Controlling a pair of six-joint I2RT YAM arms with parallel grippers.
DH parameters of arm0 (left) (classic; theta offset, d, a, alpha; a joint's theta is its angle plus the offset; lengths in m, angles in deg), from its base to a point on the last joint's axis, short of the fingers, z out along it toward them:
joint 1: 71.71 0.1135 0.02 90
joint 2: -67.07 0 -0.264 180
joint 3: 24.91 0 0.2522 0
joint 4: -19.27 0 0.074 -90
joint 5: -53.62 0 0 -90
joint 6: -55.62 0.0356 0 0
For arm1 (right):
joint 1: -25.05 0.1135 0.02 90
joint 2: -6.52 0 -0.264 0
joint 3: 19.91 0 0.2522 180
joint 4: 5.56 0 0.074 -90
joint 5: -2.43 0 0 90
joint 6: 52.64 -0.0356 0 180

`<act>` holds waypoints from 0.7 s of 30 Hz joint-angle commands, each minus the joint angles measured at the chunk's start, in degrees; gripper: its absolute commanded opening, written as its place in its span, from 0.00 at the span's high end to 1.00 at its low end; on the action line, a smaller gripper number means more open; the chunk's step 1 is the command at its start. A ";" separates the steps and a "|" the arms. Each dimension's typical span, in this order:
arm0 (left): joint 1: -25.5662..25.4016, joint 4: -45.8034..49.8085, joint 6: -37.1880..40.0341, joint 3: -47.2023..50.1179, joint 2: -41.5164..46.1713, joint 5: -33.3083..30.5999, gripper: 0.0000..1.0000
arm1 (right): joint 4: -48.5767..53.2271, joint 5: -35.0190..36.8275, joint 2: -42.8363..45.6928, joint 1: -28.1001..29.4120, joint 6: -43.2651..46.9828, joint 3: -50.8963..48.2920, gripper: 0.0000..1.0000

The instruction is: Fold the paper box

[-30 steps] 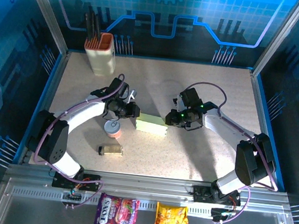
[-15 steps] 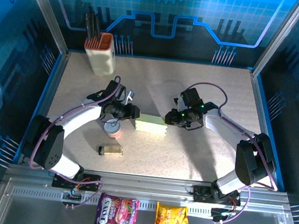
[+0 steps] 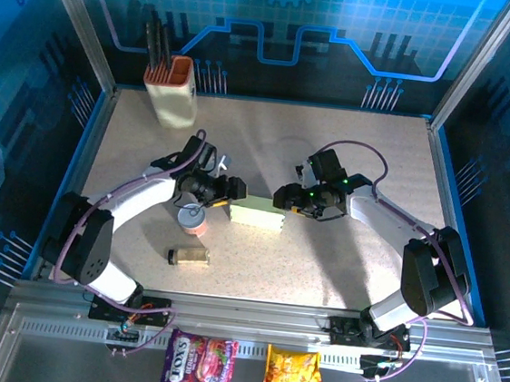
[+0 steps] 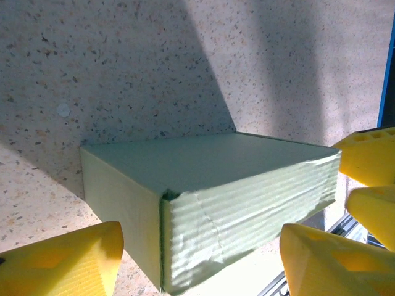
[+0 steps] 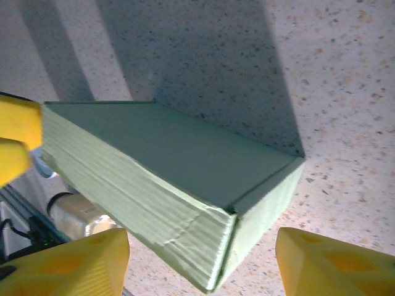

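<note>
The paper box (image 3: 258, 214) is a pale green closed shallow box lying flat mid-table. My left gripper (image 3: 237, 189) stands open at the box's left end; in its wrist view the box (image 4: 210, 197) fills the gap between the yellow fingers (image 4: 62, 262), a corner pointing at the camera. My right gripper (image 3: 281, 196) stands open at the box's right end; in its wrist view the box (image 5: 173, 185) lies between the yellow fingers (image 5: 336, 262). Neither pair of fingers is seen pressing the card.
A cream knife holder (image 3: 173, 89) with an orange rim stands at the back left. A small pink can (image 3: 194, 219) and a lying bottle (image 3: 190, 256) sit left of the box. Two snack bags (image 3: 245, 371) lie on the front rail.
The left gripper opened at the box's left end. The right gripper opened at the box's right end. The box stays in place.
</note>
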 commanded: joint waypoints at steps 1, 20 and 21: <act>0.19 -1.53 -2.03 -2.16 -1.71 4.12 0.32 | -3.64 -4.74 -1.45 -0.06 -2.48 0.29 0.34; 1.86 -4.88 5.62 -22.07 -15.51 -0.10 0.29 | 3.99 -5.13 -20.79 -5.32 6.56 28.23 0.32; 2.24 -4.33 6.55 -24.70 -17.94 -0.34 0.29 | 4.10 -5.02 -22.77 -5.75 7.20 30.70 0.32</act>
